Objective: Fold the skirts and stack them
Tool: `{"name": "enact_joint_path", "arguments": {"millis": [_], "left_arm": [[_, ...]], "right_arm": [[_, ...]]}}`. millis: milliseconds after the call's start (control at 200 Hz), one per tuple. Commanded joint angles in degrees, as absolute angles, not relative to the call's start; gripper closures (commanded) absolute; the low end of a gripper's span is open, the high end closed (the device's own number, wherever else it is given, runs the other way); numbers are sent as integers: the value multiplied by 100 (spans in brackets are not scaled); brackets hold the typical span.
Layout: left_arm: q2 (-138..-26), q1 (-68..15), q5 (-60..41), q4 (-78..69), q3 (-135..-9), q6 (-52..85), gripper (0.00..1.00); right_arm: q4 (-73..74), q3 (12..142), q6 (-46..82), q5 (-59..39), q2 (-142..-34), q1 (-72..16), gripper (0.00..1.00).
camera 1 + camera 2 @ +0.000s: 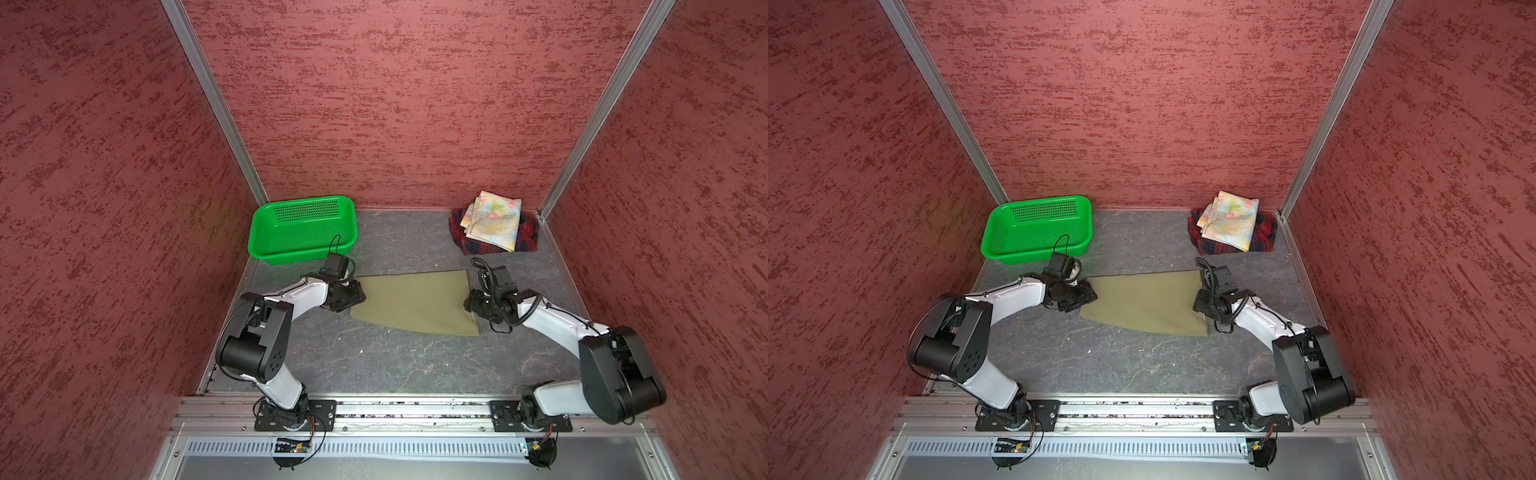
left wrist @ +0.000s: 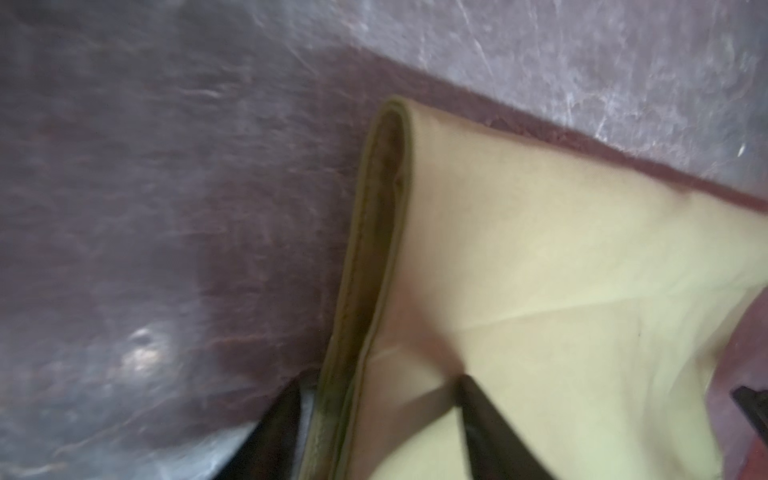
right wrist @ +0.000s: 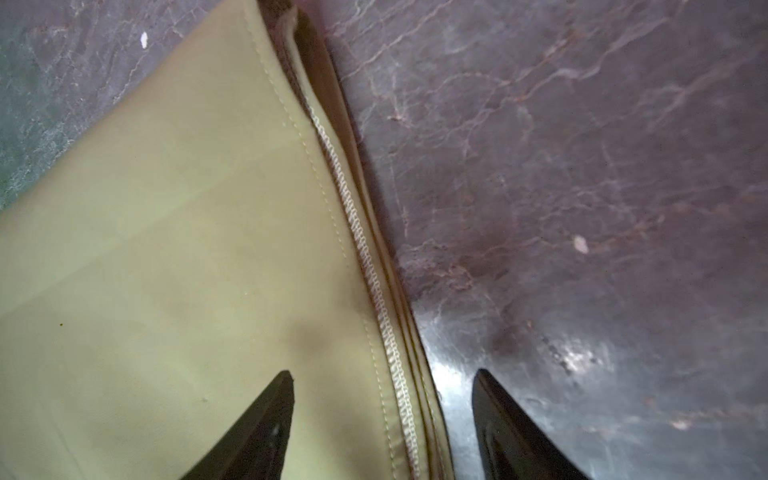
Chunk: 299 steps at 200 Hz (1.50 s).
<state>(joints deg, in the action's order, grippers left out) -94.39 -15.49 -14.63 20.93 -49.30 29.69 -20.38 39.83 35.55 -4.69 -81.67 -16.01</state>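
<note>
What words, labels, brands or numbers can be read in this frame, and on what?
No readable text anywhere.
On the olive skirt: plain cloth and stitching only, no tag showing.
On the floral skirt and plaid skirt: pattern only.
On the green basket: no lettering.
On the circuit boards below the rail: too small to read.

Robot lab cell, alu-framed walls (image 1: 374, 104)

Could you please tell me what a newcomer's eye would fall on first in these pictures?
The bright green basket stands out at the back left of the grey table. In the middle the olive skirt lies flat, with the left hand at one end and the right hand at the other, each open astride its edge. At the back right, the floral skirt sits folded on the plaid skirt.
</note>
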Motion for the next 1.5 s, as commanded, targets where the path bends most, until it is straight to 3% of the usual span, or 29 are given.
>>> {"name": "enact_joint_path", "arguments": {"millis": [0,85,461,781,1107,1493], "left_arm": [[-9761,-1537,-1722,1860,-4861,2882,72],[-9850,-1525,-1697,1831,-4893,2903,100],[-8963,-1687,-649,3219,-5882,2419,100],[-8942,-2869,806,4544,-7137,2119,100],[-10519,-4445,2413,5915,-9491,2366,100],[-12464,-5488,1363,6054,-11636,2995,100]], "right_arm": [[-1667,3920,3562,-552,-8424,-1581,31],[-1610,3934,3556,-525,-8534,-1574,32],[-1758,4242,3314,-237,-8549,-1574,29],[-493,3712,3713,-1315,-8694,-1664,47],[404,3348,4061,-1798,-9267,-1753,71],[966,2944,4373,-1922,-9282,-1747,77]]}}
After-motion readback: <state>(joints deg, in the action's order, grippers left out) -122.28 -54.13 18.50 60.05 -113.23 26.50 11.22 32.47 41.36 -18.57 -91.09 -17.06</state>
